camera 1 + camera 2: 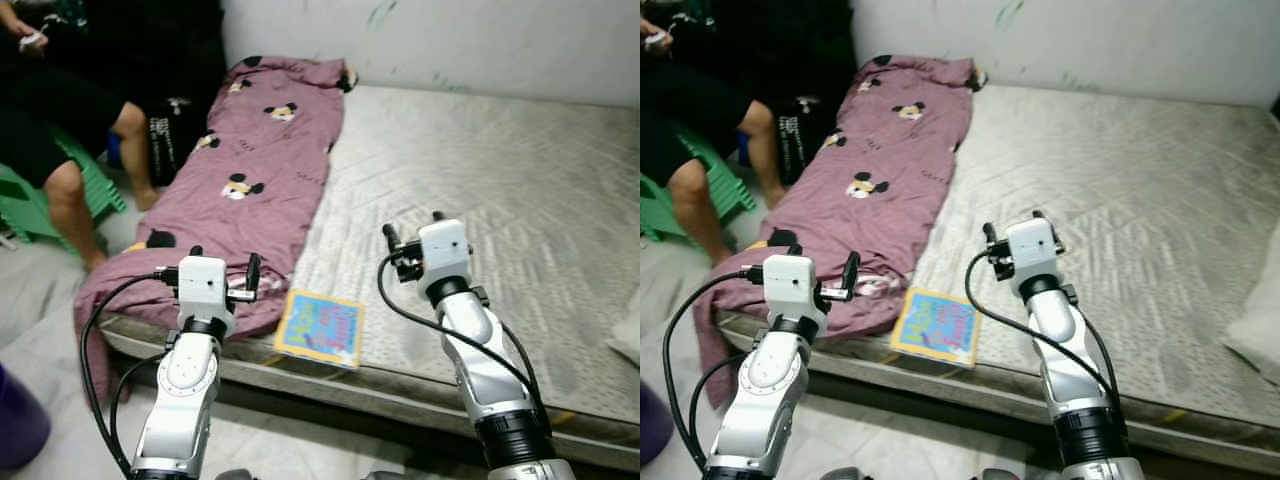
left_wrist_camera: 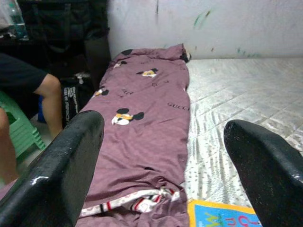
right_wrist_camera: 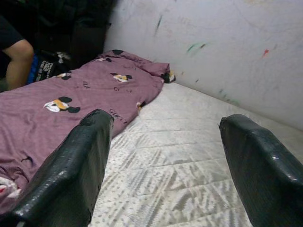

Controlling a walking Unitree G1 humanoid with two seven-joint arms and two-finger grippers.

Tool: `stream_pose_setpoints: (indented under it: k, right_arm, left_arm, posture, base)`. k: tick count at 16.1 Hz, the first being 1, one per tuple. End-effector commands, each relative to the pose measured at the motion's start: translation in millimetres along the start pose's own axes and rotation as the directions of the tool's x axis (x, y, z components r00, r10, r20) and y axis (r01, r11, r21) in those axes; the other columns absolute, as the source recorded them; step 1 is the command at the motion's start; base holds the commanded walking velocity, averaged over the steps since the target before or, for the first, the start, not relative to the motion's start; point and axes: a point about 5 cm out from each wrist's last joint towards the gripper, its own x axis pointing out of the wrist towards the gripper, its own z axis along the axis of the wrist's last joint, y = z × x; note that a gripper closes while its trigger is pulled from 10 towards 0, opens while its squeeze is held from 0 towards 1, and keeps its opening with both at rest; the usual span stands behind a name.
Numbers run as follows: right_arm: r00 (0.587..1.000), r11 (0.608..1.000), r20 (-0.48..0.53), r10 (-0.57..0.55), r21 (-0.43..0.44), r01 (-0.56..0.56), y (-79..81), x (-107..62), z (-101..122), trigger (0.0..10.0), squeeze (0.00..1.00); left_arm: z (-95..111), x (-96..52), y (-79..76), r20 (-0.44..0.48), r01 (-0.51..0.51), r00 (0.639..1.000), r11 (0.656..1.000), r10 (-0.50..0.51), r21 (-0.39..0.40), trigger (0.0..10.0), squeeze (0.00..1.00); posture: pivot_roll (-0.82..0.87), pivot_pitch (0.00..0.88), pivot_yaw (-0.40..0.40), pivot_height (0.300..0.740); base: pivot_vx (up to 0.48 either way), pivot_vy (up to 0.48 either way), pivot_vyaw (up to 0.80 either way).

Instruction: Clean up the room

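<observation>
A mauve blanket with cartoon mouse prints lies along the left side of a bare grey mattress, its near end drooping over the edge. A colourful picture book lies flat near the mattress's front edge. My left gripper is raised over the blanket's near end, fingers open and empty. My right gripper hovers over the mattress right of the book, fingers open and empty. The left wrist view looks along the blanket with the book's corner at the bottom.
A person sits on a green plastic stool left of the bed, legs near the blanket. A dark bag stands by the bed's left side. A marked white wall runs behind. A white pillow edge shows at right.
</observation>
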Motion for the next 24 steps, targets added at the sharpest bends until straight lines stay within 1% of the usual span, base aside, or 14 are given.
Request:
stream_pose_setpoints:
  k: [1, 3, 10, 15, 24]
  right_arm:
    - [1.000, 1.000, 0.016, 0.016, 0.013, -0.016, 5.2, 2.5, 5.0, 10.0, 0.00]
    - [1.000, 1.000, 0.014, 0.015, 0.016, -0.015, 5.1, 2.4, 4.7, 10.0, 0.00]
    - [1.000, 1.000, 0.017, 0.019, 0.018, -0.019, 5.5, 3.1, 4.6, 10.0, 0.00]
    - [0.999, 1.000, 0.021, 0.024, 0.013, -0.025, 6.0, 3.5, 4.9, 10.0, 0.00]
    - [1.000, 1.000, 0.019, 0.023, 0.007, -0.023, 5.1, 3.5, 4.7, 10.0, 0.00]
  left_arm:
    - [0.7, -0.1, 5.9, 0.001, -0.011, 1.000, 1.000, 0.011, 0.014, 10.0, 0.00]
    - [0.8, 0.0, 5.7, 0.000, -0.009, 1.000, 1.000, 0.009, 0.015, 10.0, 0.00]
    - [0.5, 0.4, 5.0, 0.003, -0.002, 1.000, 1.000, 0.002, 0.020, 10.0, 0.00]
    - [0.1, 0.1, 4.3, 0.005, 0.002, 1.000, 1.000, -0.002, 0.021, 10.0, 0.00]
    - [0.9, 1.2, 3.5, 0.004, -0.002, 1.000, 1.000, 0.002, 0.012, 10.0, 0.00]
  posture:
    - [-0.08, 0.000, 0.007, 0.740]
    - [-0.08, 0.000, 0.007, 0.740]
    - [-0.08, 0.000, 0.009, 0.740]
    - [-0.08, 0.000, 0.008, 0.740]
    - [-0.08, 0.000, 0.005, 0.740]
  base:
    - [0.000, 0.000, 0.00]
    - [0.000, 0.000, 0.00]
    - [0.000, -0.035, -0.70]
    - [0.000, -0.340, 0.00]
    - [0.000, -0.429, 0.00]
